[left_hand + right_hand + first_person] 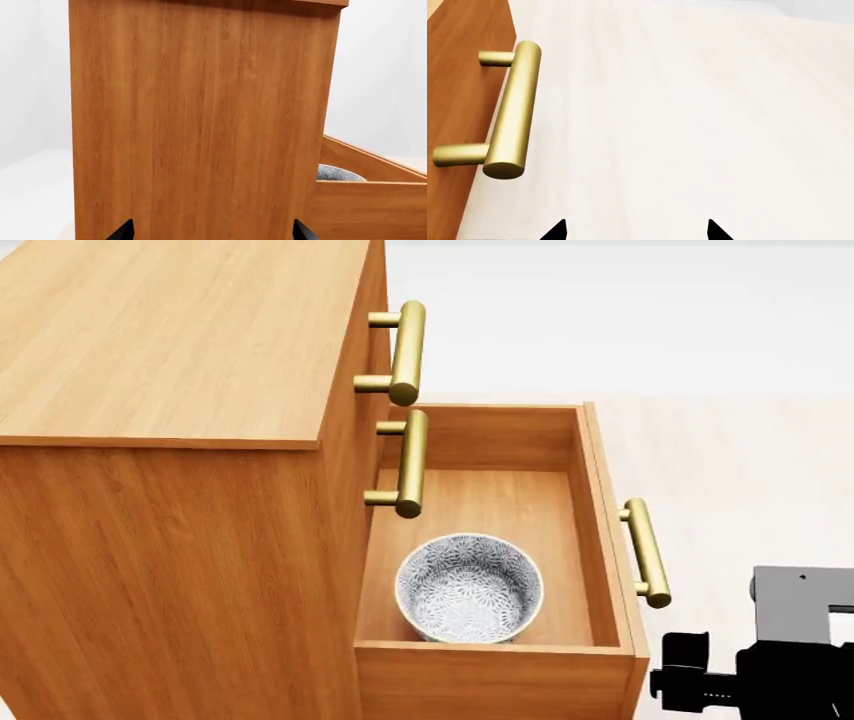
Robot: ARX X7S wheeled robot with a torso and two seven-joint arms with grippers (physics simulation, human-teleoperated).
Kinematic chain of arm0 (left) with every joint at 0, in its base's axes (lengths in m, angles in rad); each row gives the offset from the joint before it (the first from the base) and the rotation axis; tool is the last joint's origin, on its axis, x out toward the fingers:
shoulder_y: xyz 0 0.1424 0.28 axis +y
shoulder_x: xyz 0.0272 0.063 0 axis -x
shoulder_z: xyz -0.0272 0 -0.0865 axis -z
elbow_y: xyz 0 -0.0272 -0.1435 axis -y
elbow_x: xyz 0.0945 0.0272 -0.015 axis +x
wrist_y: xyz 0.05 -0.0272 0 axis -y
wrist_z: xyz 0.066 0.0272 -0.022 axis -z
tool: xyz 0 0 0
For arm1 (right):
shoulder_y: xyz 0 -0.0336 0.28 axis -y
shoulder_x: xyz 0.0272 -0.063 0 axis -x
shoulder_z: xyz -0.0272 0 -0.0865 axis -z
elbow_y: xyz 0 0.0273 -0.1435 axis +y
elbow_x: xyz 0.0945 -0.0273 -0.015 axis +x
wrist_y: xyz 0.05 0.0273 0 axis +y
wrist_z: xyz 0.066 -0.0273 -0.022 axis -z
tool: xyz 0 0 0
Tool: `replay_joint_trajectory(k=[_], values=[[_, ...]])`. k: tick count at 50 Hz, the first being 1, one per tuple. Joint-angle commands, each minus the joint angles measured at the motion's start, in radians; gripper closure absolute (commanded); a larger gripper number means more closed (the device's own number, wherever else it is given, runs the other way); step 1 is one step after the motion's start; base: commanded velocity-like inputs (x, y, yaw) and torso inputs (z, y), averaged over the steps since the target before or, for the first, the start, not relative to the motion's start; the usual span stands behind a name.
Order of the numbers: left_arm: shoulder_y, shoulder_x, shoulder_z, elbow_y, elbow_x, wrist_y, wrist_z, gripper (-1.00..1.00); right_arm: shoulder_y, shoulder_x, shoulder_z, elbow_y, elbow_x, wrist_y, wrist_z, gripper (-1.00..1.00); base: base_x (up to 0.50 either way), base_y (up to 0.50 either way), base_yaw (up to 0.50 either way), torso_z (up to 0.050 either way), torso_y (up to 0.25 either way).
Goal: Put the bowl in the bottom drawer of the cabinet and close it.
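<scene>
The cabinet (174,490) stands with its bottom drawer (607,540) pulled fully out; the bowl (469,587) sits upright inside, near the front.

Remaining step, by judgement: push the drawer front squarely, beside the brass handle (510,110), to avoid skewing.

The right gripper (635,231) is spread, empty, short of the handle. The left gripper (212,231), likewise spread, faces the cabinet's side panel.

Only the head view shows the bowl whole.

Grey-blue floral bowl (469,588), honey-brown cabinet (174,490)
</scene>
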Motion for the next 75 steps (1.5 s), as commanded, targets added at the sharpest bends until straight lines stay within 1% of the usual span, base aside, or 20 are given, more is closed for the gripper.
replay_joint_trajectory(k=[1,75], values=[[-0.002,0.000,0.001,-0.001,0.000,0.000,-0.002,-1.00,0.001,-0.009,-0.017,-0.012,0.017,0.013,-0.006,-1.00,0.00,0.00,0.00,0.000,0.000],[-0.006,-0.007,0.007,-0.003,-0.008,0.007,-0.013,-1.00,0.027,-0.091,-0.119,-0.015,0.031,0.004,-0.023,-1.00,0.00,0.00,0.00,0.000,0.000]])
